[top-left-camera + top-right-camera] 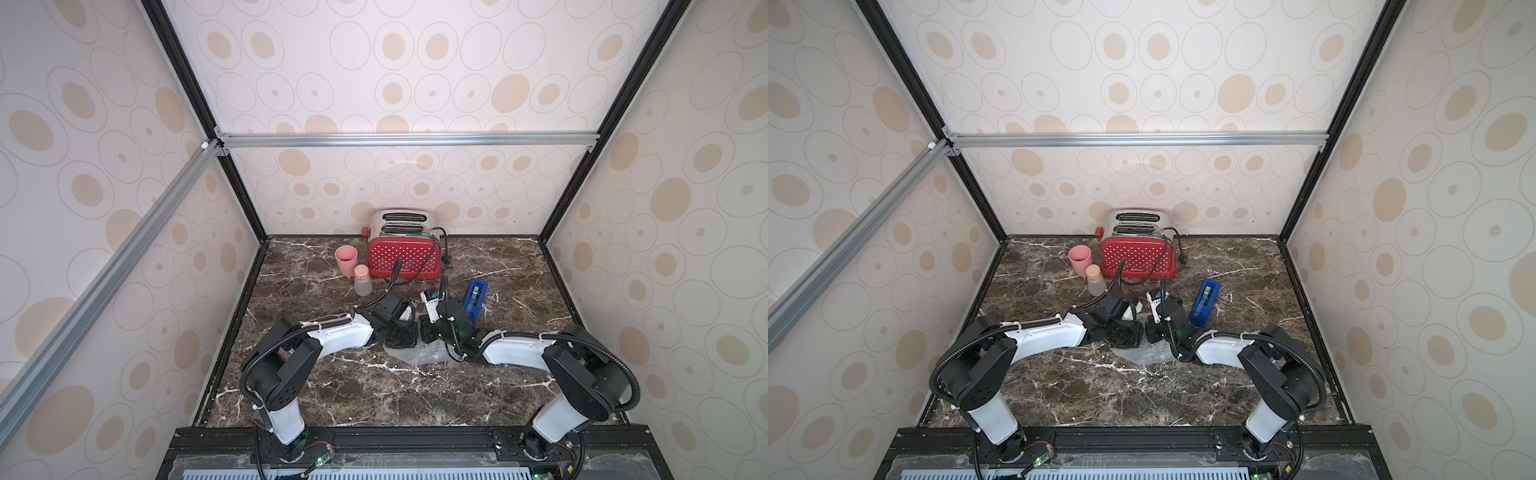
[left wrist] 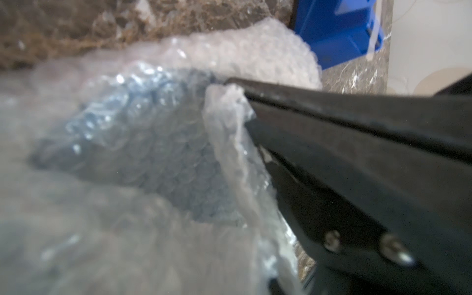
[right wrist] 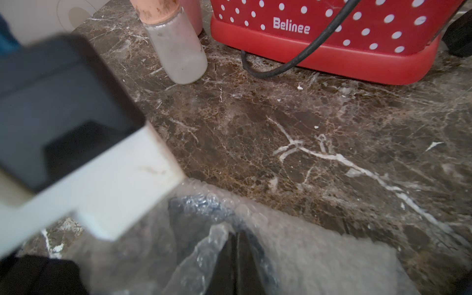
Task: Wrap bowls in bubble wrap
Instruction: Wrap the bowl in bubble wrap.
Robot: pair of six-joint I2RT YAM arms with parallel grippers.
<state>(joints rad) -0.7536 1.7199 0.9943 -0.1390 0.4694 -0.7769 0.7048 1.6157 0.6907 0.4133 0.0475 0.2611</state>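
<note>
right jaws pinch soft bubble wrap (image 2: 242,48) over the fragile blue-patterned bowl (image 2: 153,153), left jaws i can't tell; i'd hold loose folds.

Top views overhead, wrist views close (blurred) on bubble wrap (image 2: 245,48)

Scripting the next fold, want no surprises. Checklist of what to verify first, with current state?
1. Right gripper pinching bubble wrap: ok, shut on a fold.
2. Left gripper state: cannot tell, jaws hidden.
3. Bowl under the wrap: ok, blue pattern shows through.
4. Bowl fully covered: cannot tell.
5. Tape dispenser standing: ok.
6. Corked bottle and pink cup apart from the wrap: ok.
</note>
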